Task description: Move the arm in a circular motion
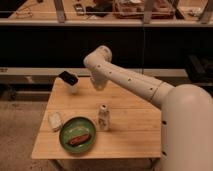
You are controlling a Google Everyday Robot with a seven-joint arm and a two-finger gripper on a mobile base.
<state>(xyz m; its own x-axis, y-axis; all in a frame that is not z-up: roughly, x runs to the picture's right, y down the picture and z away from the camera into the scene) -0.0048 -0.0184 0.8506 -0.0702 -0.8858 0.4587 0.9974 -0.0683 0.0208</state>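
The arm (135, 82) is large, glossy white and dotted. It reaches from the lower right up and left across the wooden table (135, 135) to a bulbous joint (99, 57). Its last segment then turns down over the table's back edge. My gripper (98, 84) is at that lower end, above the back middle of the table, and holds nothing that I can see.
A green plate (65, 131) with a brown sausage-like item (78, 138) sits at the front left. A small white bottle (103, 118) stands right of it. A white packet (54, 120) lies at the left edge. A black object (68, 78) sits at the back left corner.
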